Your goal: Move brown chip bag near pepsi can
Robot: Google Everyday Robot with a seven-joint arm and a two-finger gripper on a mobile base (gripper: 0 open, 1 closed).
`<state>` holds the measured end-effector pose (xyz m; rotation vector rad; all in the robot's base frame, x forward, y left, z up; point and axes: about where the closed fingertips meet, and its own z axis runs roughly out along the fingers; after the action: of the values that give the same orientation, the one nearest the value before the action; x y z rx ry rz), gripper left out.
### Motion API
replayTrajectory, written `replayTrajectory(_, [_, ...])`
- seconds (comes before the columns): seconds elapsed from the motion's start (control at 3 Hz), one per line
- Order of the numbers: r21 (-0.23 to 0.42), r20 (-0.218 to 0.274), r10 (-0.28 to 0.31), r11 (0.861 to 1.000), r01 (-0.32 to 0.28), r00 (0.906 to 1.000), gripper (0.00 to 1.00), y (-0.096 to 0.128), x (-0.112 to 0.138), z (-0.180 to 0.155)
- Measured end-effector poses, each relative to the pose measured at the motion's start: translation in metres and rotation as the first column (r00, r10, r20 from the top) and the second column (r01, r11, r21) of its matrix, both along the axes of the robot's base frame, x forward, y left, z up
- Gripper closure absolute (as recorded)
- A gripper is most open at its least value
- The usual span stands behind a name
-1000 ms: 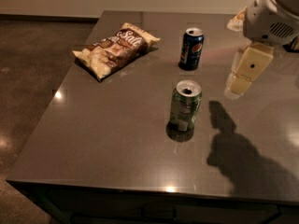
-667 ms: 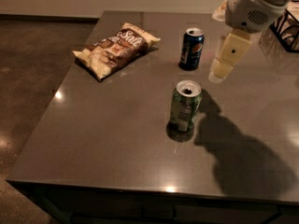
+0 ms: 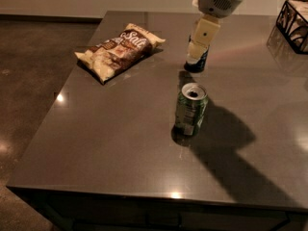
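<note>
**Pincer.** The pincer hung in the upper centre-right of the frame, over the far part of the worktop. Its white housing was cut off by the top edge. A cream-coloured lower section pointed downward and slightly to the left. How far open it was could not be told from this view. It had no hold on the brown chip bag.

**Brown chip bag.** The brown chip bag lay flat on the worktop in the upper left of the frame. Its long axis ran from lower left to upper right. The dark centre with white script lettering faced up, and the pale ends lay at either extreme. The bag was to the left of the pincer, well apart from it and at about the same height in the frame. A stretch of bare worktop separated the bag's upper-right end from the pincer.

**Pepsi can.** The pepsi can stood directly behind the lower section of the pincer and was largely hidden by it. Only the dark base and a strip of the side showed. Contact between the can and the pincer could not be determined.

**Other items.** A green can stood upright at the centre of the frame, below the pincer and apart from it, with its top open. A dark arm shadow spread across the worktop toward the lower right. A wire basket sat at the upper right edge.
</note>
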<state>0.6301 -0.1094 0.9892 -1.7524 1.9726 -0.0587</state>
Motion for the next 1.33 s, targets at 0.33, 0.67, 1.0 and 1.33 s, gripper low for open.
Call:
replayTrajectory(0.33, [-0.031, 0.035, 0.029, 0.999, -0.028, 0.999, 0.0, 0.031, 0.033, -0.006])
replayTrajectory(0.67, [-0.077, 0.079, 0.073, 0.995, -0.067, 0.9942, 0.0, 0.063, 0.056, -0.015])
replayTrajectory(1.0, [-0.144, 0.128, 0.139, 0.982, -0.12, 0.982, 0.0, 0.093, 0.073, -0.03])
replayTrajectory(1.33, [-0.255, 0.147, 0.237, 0.947, -0.195, 0.9605, 0.0, 0.126, 0.094, -0.055])
